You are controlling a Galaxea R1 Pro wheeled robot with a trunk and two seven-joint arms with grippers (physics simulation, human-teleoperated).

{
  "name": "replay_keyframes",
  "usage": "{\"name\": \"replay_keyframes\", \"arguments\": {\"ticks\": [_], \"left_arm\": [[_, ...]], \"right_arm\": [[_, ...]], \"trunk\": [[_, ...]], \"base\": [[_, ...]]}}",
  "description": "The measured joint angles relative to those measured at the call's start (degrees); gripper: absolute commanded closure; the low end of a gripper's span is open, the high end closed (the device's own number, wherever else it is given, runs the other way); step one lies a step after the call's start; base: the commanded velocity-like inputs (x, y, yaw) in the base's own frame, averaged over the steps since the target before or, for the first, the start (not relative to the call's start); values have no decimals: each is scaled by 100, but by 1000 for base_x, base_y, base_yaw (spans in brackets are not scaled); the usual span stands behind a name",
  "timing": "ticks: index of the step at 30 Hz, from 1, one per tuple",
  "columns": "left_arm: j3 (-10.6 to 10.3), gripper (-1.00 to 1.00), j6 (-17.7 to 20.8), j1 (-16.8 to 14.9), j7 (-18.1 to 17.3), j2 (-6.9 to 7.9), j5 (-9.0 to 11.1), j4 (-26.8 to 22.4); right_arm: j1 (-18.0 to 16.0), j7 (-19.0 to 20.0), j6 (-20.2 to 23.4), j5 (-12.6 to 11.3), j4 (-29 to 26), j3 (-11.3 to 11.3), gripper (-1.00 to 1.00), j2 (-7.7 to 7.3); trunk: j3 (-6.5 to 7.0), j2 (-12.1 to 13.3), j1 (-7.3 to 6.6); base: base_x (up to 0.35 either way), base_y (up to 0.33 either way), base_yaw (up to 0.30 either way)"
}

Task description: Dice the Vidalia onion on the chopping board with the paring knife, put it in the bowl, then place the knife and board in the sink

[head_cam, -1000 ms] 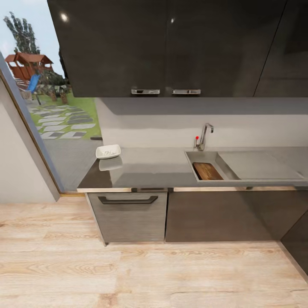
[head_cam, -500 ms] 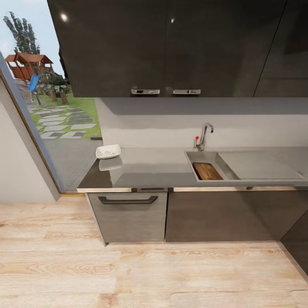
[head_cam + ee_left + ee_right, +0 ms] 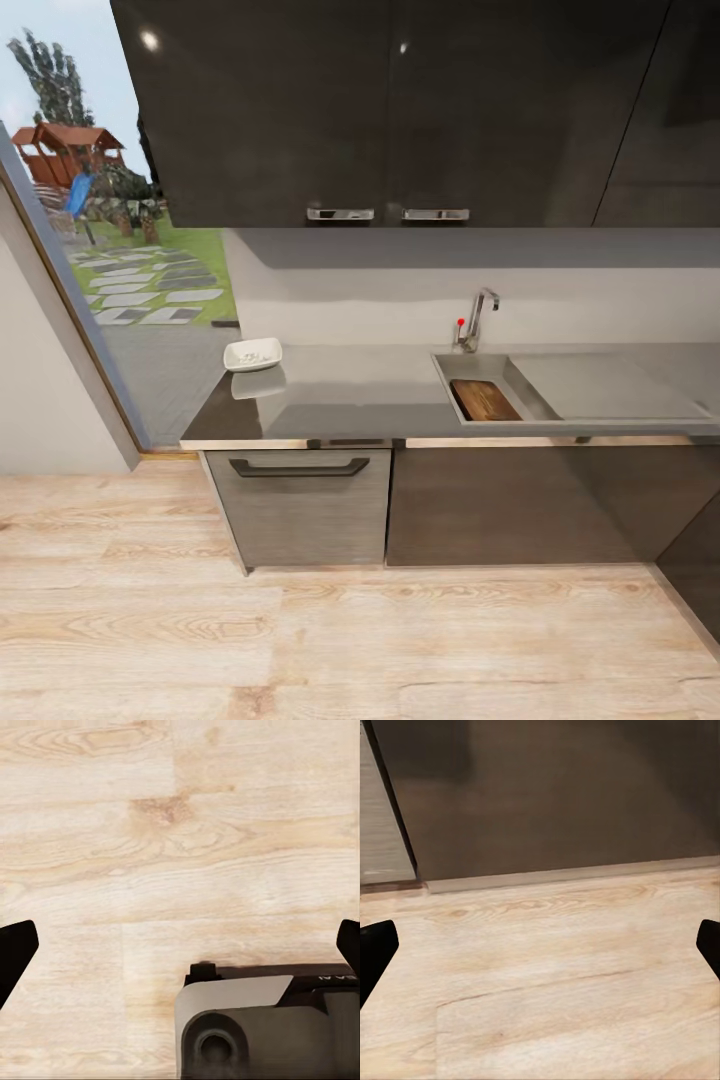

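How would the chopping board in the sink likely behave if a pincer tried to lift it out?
The chopping board looks like solid dark wood, so probably stiff and fairly heavy for its size. It lies flat in the sink basin with its edges near the walls, so getting fingers under it may be awkward. Being flat, it seems unlikely to roll, though it might slide on the smooth metal.

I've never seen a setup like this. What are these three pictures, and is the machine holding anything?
They come from a simulated two-armed robot on wheels. The big picture is from its head camera, facing a kitchen: a grey countertop with a white bowl near its left end, and a sink with a faucet. A brown chopping board lies in the basin. The other two pictures come from cameras on each wrist, looking down at the wooden floor. The black tips at the edges are the left claw and right claw, both spread open and holding nothing.
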Motion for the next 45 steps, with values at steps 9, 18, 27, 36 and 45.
{"name": "replay_keyframes", "arguments": {"ticks": [9,18,27,36,45], "left_arm": [[0,-100,32,0,-20,-57,17,193],[0,-100,37,0,-16,-51,17,197],[0,-100,36,0,-15,-51,17,197],[0,-100,38,0,-16,-51,17,197],[-1,-100,38,0,-15,-51,17,197]], "right_arm": [[-2,-5,0,0,0,0,-100,6],[-2,-5,0,1,-8,-3,-100,-12],[-1,-5,-4,0,-7,0,-100,4],[0,-2,-4,-1,-9,-2,-100,8],[-1,-4,-1,-1,-9,-9,-100,-11]], "trunk": [[0,0,0],[0,0,0],[0,0,0],[5,0,0],[77,0,0]], "base": [[0,0,0],[0,0,0],[0,0,0],[0,0,0],[0,0,0]]}}
